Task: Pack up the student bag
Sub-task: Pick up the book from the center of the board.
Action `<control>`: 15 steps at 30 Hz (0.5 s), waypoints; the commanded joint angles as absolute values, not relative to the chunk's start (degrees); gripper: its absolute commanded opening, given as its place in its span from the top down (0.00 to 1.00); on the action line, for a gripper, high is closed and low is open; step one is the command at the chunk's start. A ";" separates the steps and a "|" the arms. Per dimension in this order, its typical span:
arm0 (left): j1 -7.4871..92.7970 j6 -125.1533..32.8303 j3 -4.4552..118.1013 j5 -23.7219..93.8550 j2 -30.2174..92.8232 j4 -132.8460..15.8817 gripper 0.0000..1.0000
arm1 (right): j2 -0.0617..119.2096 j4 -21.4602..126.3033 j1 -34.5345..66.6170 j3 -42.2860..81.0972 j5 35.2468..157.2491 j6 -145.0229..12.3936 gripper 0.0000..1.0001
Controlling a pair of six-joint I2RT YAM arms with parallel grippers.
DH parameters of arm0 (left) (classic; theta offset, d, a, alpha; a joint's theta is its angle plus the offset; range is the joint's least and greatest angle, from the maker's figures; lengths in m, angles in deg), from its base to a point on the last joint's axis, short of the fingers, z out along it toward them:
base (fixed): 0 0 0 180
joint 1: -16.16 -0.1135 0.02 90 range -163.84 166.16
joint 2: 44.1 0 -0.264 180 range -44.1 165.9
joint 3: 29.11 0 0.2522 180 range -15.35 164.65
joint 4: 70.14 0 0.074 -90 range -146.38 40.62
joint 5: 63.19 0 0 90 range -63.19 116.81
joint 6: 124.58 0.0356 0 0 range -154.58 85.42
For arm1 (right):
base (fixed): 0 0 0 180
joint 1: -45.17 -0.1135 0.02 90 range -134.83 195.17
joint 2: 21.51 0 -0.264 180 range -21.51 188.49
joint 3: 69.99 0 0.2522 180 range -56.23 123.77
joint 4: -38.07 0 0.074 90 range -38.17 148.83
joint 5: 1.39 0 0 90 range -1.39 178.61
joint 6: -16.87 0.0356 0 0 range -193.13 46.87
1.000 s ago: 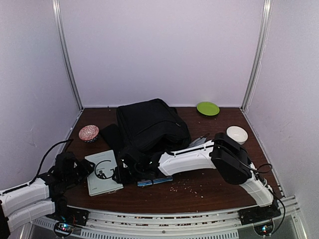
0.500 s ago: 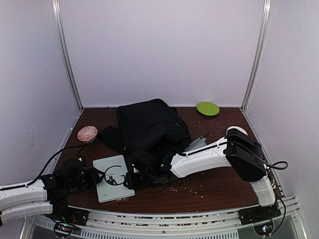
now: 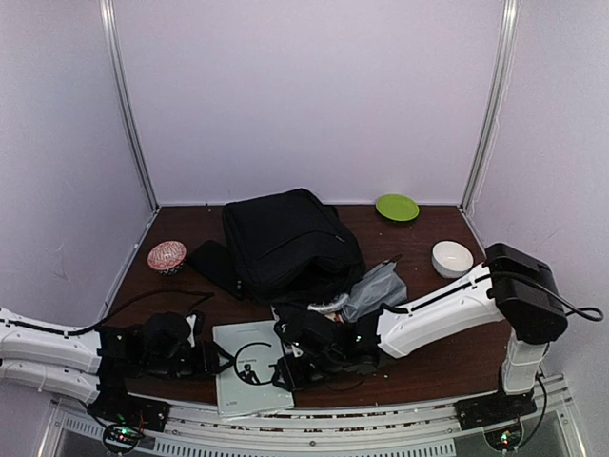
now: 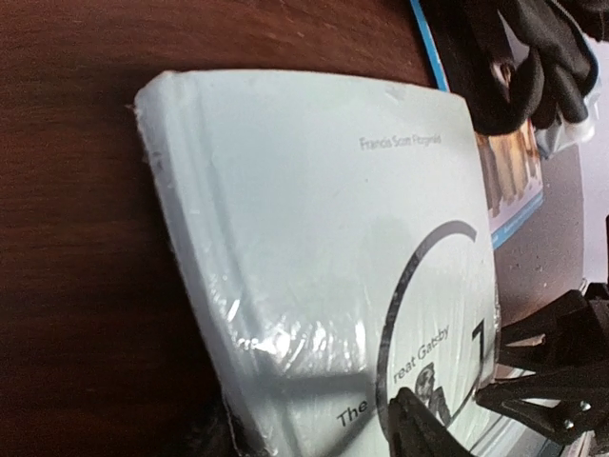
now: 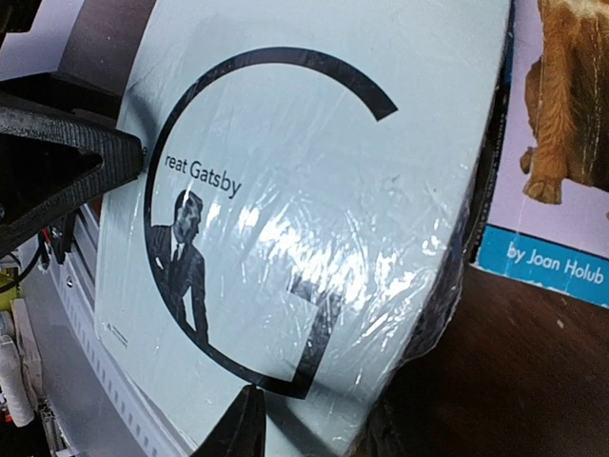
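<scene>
The black student bag lies at the back middle of the table, its mouth toward me. A pale plastic-wrapped book, "The Great Gatsby", sits at the table's front edge. My left gripper is part open at the book's left edge, and the left wrist view shows one finger on the cover. My right gripper is shut on the book's right edge, and the right wrist view shows one finger on the cover. The book is in front of the bag, apart from it.
A second book with a blue band, "by Joan Holub", lies under my right wrist. A grey-blue pouch lies right of the bag. A pink bowl stands left, a white bowl right, and a green plate at the back right.
The book has moved right and toward the front edge, with a gripper at each end. Both grippers moved right with it, and the right arm drew back to the right.
</scene>
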State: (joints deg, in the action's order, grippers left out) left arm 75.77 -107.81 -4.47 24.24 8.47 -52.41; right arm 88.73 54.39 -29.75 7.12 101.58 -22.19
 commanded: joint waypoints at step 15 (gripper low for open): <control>81.65 -107.71 -0.32 42.22 36.22 -81.81 0.44 | 79.58 39.54 -32.94 -11.50 99.29 -15.83 0.61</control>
